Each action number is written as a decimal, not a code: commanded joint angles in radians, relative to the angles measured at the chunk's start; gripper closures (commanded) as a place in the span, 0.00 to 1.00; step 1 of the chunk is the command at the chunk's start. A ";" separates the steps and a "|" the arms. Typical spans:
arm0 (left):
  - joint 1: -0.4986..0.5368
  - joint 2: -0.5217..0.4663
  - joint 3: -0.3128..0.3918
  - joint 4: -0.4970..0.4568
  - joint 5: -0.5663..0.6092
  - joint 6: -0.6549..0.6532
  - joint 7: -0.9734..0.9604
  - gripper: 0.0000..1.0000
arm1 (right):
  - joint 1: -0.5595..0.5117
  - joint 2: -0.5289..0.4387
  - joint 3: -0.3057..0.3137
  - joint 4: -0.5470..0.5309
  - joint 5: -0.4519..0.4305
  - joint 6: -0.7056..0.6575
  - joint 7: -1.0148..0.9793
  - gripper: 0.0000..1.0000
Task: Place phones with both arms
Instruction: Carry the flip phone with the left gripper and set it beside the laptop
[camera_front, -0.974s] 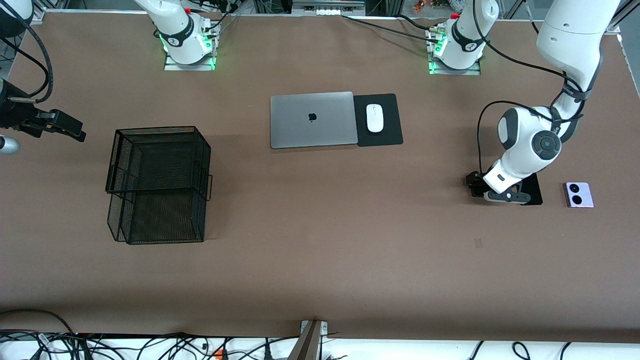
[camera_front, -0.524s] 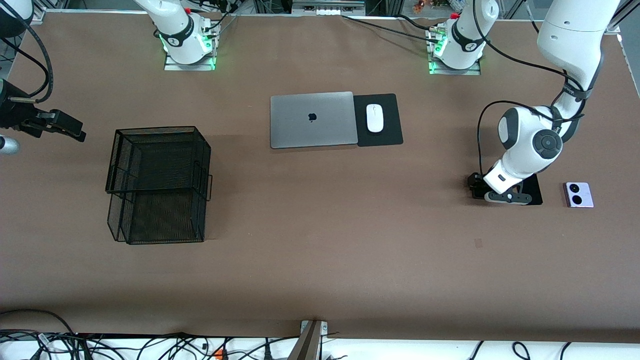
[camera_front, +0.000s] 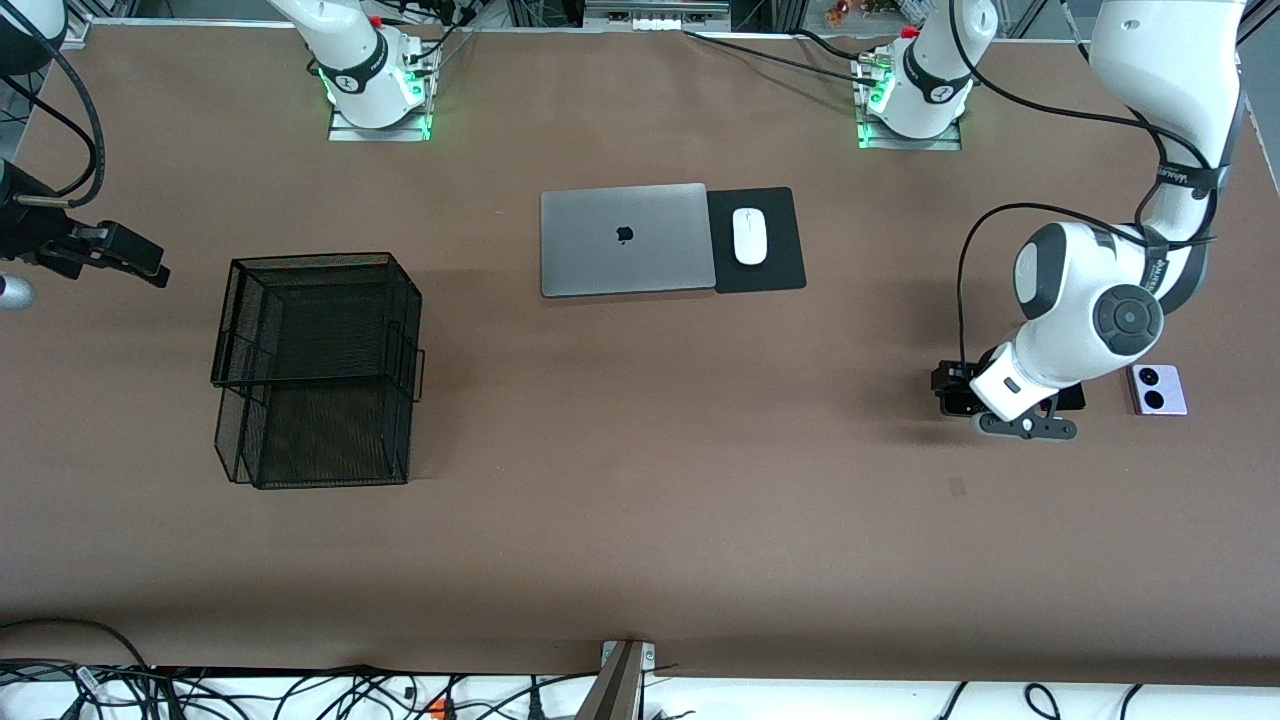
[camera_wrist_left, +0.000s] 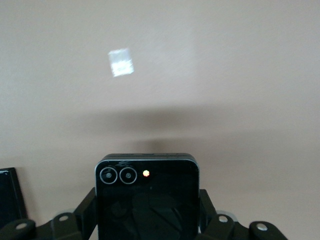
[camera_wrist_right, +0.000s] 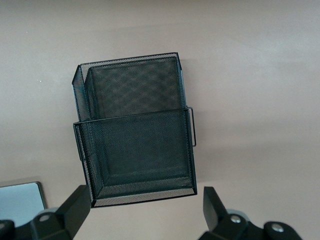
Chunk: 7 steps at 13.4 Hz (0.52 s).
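My left gripper (camera_wrist_left: 147, 216) is shut on the squarish black folded phone (camera_wrist_left: 147, 192), which has two round lenses and a lit dot, and holds it just above the table. In the front view the left gripper (camera_front: 952, 390) hangs at the left arm's end of the table. The long slim black phone (camera_front: 1072, 397) lies under that arm, mostly hidden. The lilac-white phone (camera_front: 1158, 389) lies beside it on the table. My right gripper (camera_front: 120, 255) waits open and empty at the right arm's end; in its wrist view the right gripper (camera_wrist_right: 147, 210) looks at the basket.
A black wire-mesh basket (camera_front: 310, 260) stands toward the right arm's end, its mesh wall (camera_wrist_right: 132, 117) showing in the right wrist view. A silver laptop (camera_front: 625, 238) and a white mouse (camera_front: 749, 236) on a black pad (camera_front: 782, 268) lie mid-table near the bases.
The left arm has risen and shifted slightly with the black folded phone in its gripper, now covering more of the slim black phone. The right arm has not moved.
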 joint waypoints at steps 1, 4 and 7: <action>-0.086 0.076 -0.015 0.141 -0.010 -0.059 -0.090 0.58 | -0.015 -0.008 0.013 0.003 0.020 0.001 0.008 0.00; -0.213 0.156 -0.015 0.263 -0.091 -0.058 -0.140 0.53 | -0.010 -0.008 0.014 0.001 0.018 -0.002 0.005 0.00; -0.347 0.264 -0.015 0.372 -0.105 -0.048 -0.318 0.51 | -0.010 -0.008 0.014 -0.002 0.018 -0.006 -0.010 0.00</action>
